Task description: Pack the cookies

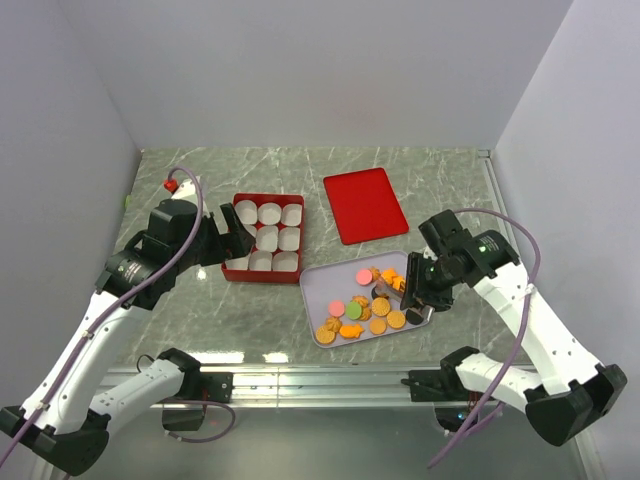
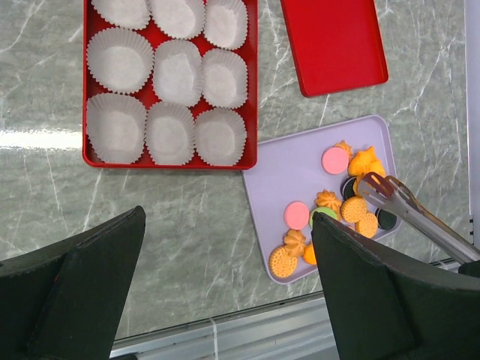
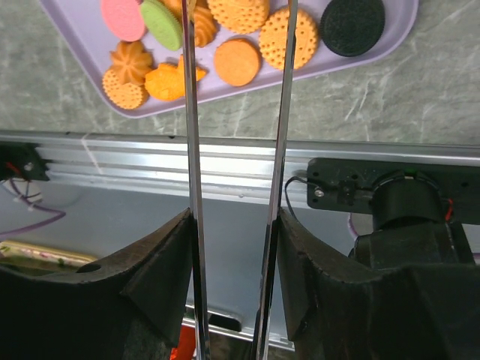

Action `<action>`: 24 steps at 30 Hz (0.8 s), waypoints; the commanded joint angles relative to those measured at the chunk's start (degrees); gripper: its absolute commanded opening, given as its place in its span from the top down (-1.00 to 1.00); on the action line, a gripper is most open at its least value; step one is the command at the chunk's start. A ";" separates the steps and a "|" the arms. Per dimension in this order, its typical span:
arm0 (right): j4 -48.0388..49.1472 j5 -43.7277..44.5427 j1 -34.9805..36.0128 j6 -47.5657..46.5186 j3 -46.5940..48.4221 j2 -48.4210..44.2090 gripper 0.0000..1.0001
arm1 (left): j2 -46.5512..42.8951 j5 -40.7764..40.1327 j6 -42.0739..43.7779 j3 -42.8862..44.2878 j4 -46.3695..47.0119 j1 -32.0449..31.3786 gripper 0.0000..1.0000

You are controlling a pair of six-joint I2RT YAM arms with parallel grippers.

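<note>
The cookies [image 1: 365, 305], mostly orange with a few pink, green and black, lie on a lavender tray [image 1: 318, 285]. My right gripper [image 1: 418, 290] is shut on a pair of metal tongs [image 2: 420, 221] whose tips rest among the cookies [image 2: 352, 210] at the tray's right side. In the right wrist view the tongs' two arms [image 3: 190, 112] run up between my pads over the cookies [image 3: 236, 60]; their tips are cut off by the frame's top. My left gripper [image 1: 237, 232] hangs open and empty beside the red box [image 1: 263, 238], above bare table [image 2: 226, 225].
The red box [image 2: 169, 163] holds several empty white paper cups. A flat red lid [image 1: 365, 205] lies behind the tray. The metal rail at the table's near edge [image 3: 225, 161] runs just below the tray. Grey walls close in the left, right and back.
</note>
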 commanded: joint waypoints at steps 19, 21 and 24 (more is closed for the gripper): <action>-1.15 2.62 4.25 1.22 4.70 5.77 0.17 | -1.34 -0.32 1.60 0.34 1.91 -0.39 -0.93; -1.50 2.80 4.35 1.31 5.14 5.95 0.22 | -1.52 -0.49 1.60 0.25 1.82 -0.48 -0.93; -2.37 3.59 4.70 1.22 5.67 6.30 0.24 | -1.87 -0.76 1.78 -0.01 1.64 -0.57 -0.93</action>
